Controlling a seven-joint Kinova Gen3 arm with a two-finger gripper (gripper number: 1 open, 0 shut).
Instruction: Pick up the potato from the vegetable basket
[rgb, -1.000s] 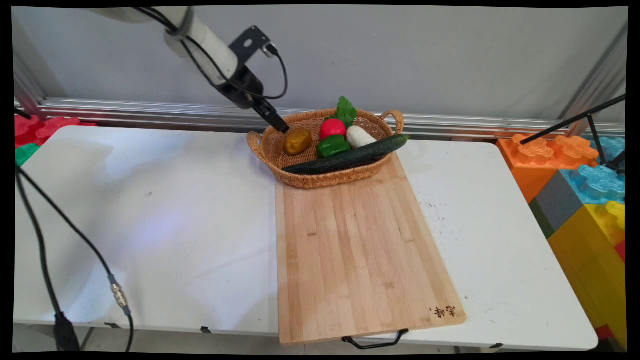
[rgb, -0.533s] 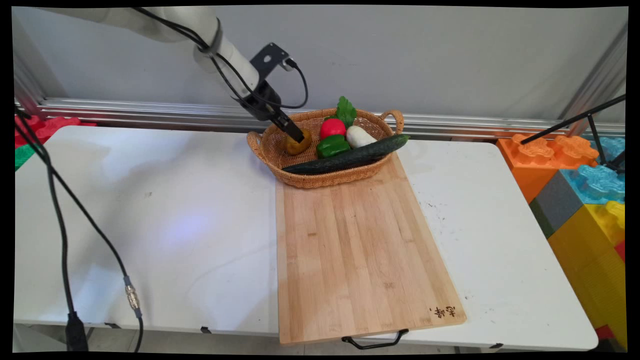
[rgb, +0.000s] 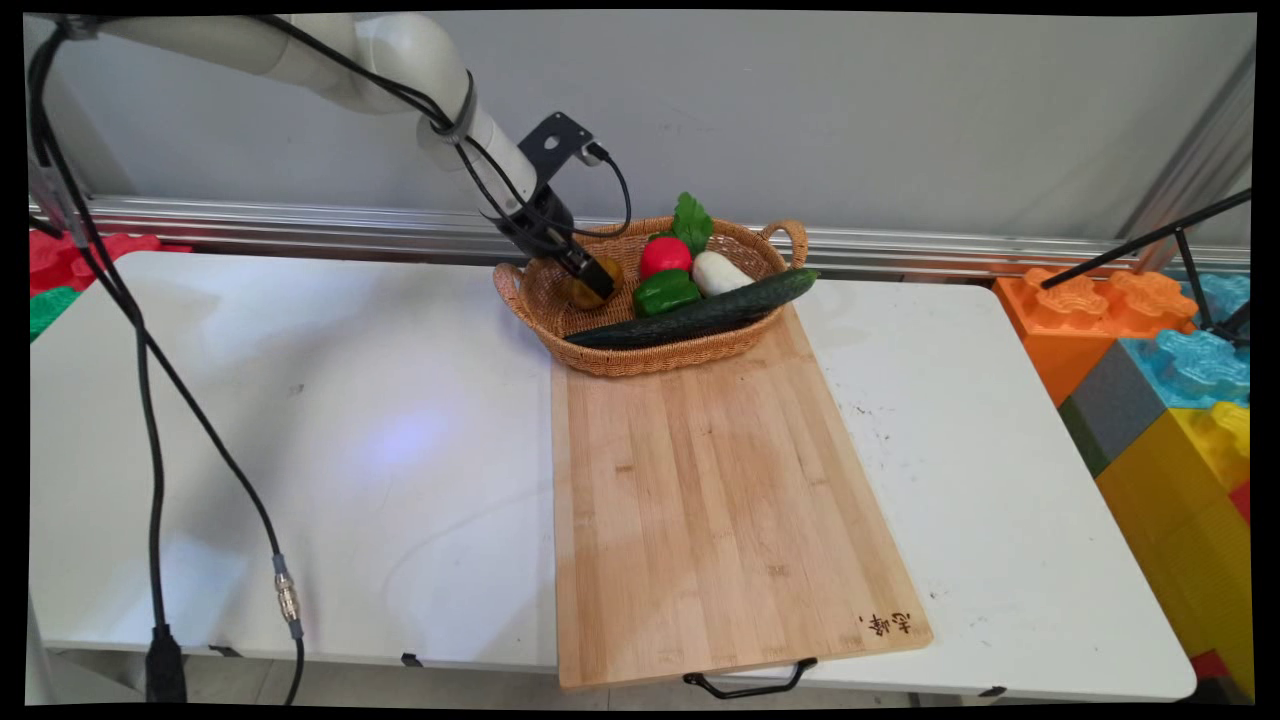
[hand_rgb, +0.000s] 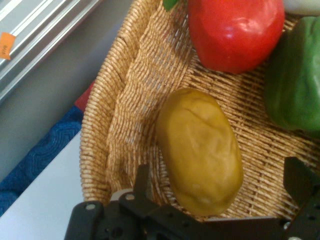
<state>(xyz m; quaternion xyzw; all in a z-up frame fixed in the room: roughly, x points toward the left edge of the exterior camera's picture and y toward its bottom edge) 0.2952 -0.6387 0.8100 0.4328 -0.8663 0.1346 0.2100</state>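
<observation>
Five vegetables in basket (rgb: 650, 355); end effector (hand_rgb: 220, 192) straddling potato (hand_rgb: 200, 150).

Fingers (hand_rgb: 142, 186) spread wide either side of the potato (hand_rgb: 200, 150), open weave showing both flanks. Blocked at twelve o'clock by the red tomato (hand_rgb: 235, 30), at two by the green pepper (hand_rgb: 295, 75). Hemmed at nine by the basket wall (hand_rgb: 100, 145).

Tan woven basket (hand_rgb: 120, 115) — yellow-brown potato (hand_rgb: 200, 150), red tomato (hand_rgb: 235, 30), green pepper (hand_rgb: 295, 80).
</observation>
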